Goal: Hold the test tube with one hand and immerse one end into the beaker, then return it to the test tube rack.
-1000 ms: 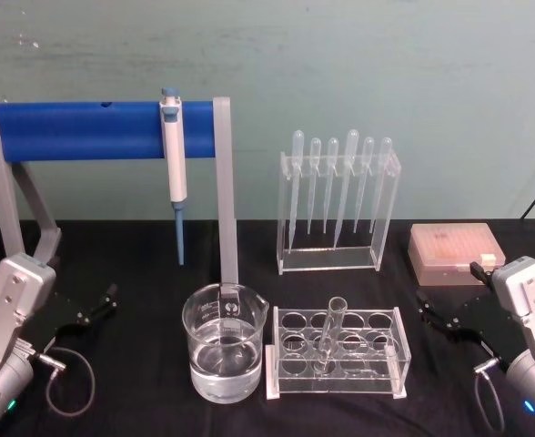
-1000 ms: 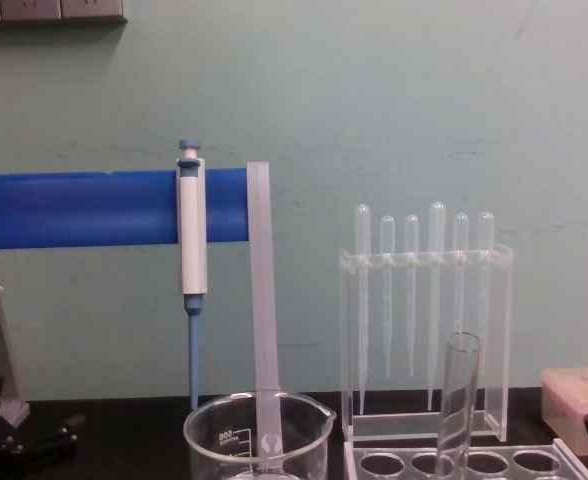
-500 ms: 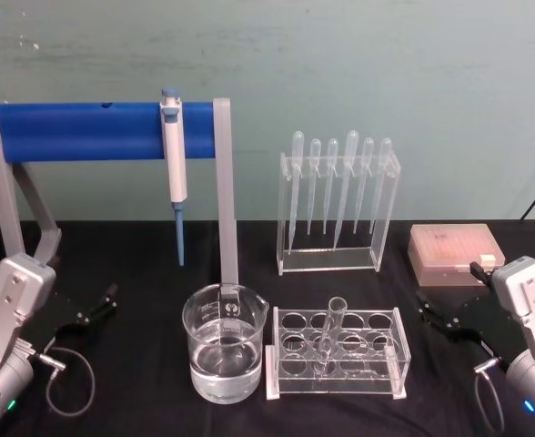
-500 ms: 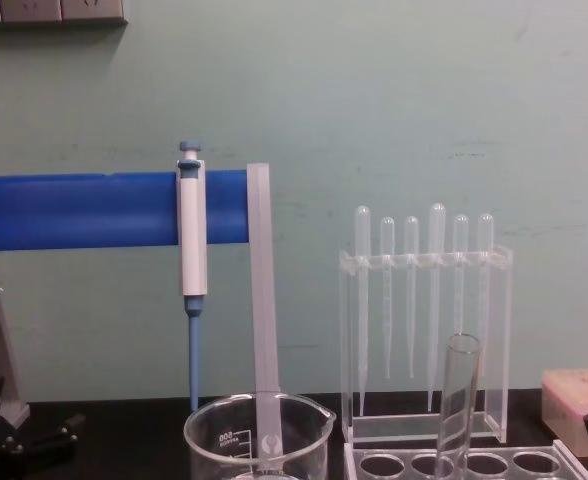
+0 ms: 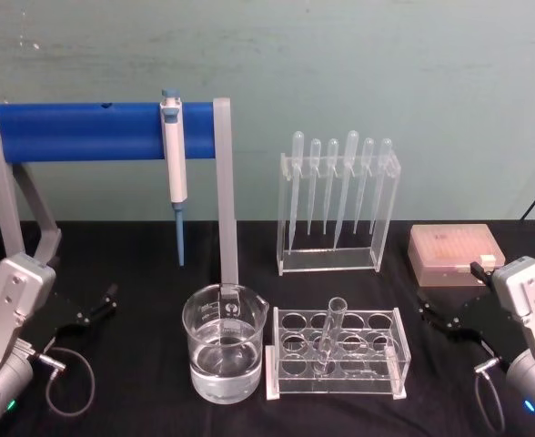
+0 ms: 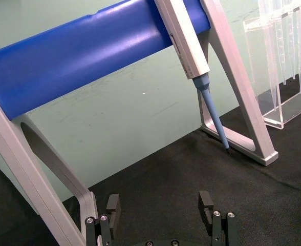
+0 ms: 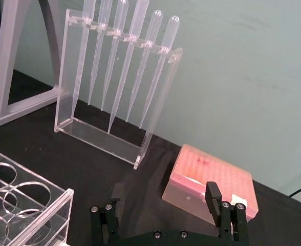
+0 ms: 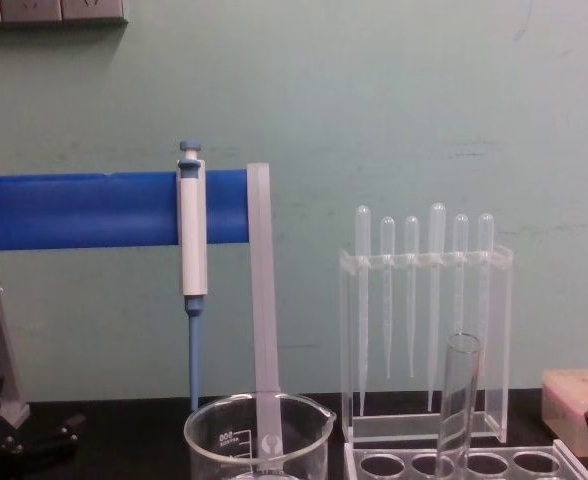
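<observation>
The clear test tube [image 5: 329, 330] leans in a clear rack [image 5: 398, 362] at the table's front centre; its flared top also shows in the chest view [image 8: 458, 395]. Just left of the rack stands the wide glass beaker [image 5: 224, 353], partly filled with clear liquid, its rim low in the chest view [image 8: 258, 428]. My left gripper [image 5: 104, 302] rests open at the far left, well away from both; its fingers [image 6: 113, 204] hold nothing. My right gripper [image 5: 429, 309] stands open to the right of the rack, fingers [image 7: 212, 193] apart with nothing between them.
A blue-barred stand [image 5: 85, 130] at the back left carries a white-and-blue pipettor [image 5: 174, 155]. A clear holder with several plastic pipettes [image 5: 338, 205] stands behind the rack. A pink tip box [image 5: 456, 253] sits at the right, close to my right gripper. Black cloth covers the table.
</observation>
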{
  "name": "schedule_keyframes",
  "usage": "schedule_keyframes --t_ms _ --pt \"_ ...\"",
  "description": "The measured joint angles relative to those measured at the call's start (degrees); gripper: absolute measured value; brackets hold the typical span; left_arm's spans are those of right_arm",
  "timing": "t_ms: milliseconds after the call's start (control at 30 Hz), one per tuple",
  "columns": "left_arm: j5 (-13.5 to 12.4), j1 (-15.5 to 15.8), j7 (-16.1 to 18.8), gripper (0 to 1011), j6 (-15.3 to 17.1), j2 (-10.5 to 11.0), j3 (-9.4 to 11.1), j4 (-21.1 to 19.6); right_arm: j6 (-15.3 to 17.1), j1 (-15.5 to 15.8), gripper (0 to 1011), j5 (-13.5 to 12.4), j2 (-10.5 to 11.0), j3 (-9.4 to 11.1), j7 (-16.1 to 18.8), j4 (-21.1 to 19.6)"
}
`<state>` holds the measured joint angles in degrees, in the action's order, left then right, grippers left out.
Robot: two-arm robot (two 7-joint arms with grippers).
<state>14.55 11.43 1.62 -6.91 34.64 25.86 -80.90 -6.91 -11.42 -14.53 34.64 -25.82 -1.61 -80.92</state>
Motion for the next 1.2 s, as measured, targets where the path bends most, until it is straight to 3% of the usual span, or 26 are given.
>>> schedule_keyframes --t_ms 333,633,933,1067,1200 --pt "0.0 0.0 0.0 1000 0.0 0.0 0.0 0.0 0.1 0.8 1000 0.5 0.0 2.6 0.1 -3.0" --pt "0.0 0.0 0.0 1000 0.0 0.0 0.0 0.0 0.3 2.0 1000 -3.9 1.6 5.8 5.8 -7.1" --pt "0.0 0.0 0.0 1000 0.0 0.0 0.0 0.0 -0.8 3.7 1000 -13.5 7.5 7.9 24.1 -10.7" --pt "0.0 0.0 0.0 1000 0.0 0.0 0.0 0.0 -1.6 4.2 1000 -16.2 8.6 7.8 30.7 -10.7" --pt "0.0 0.0 0.0 1000 0.0 0.0 0.0 0.0 -1.9 3.9 1002 -17.1 9.5 6.7 36.9 -10.5"
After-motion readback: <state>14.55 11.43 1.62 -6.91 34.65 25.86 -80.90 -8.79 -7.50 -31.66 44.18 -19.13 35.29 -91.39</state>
